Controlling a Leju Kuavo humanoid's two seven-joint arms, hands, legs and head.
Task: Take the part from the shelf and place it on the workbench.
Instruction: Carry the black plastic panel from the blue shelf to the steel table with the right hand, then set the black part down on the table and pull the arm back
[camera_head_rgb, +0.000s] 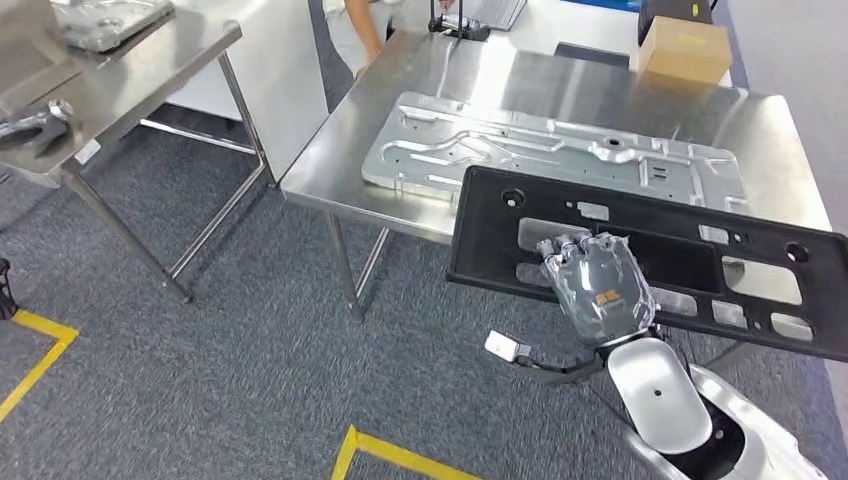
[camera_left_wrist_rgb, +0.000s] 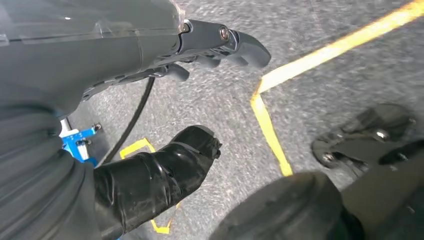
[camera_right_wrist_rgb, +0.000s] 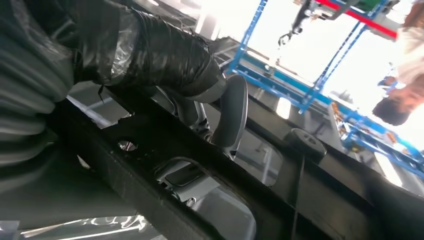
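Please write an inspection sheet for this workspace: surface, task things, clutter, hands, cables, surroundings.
Surface: steel workbench, bare at its near-left corner.
Job's things: long black plastic panel with cut-outs, held over the bench's near edge; silver stamped metal plate lying flat on the bench.
Clutter: brown cardboard box behind the far-right corner.
Hands: right hand grips the panel; left hand holds nothing, above the floor.
Cables: black cable at the right wrist.
Surroundings: second steel table, yellow floor tape, grey carpet.

No text, brand or number can be read; the brown cardboard box (camera_head_rgb: 684, 48) on the white table behind the steel bench (camera_head_rgb: 560, 85) carries a yellow mark too small to read.
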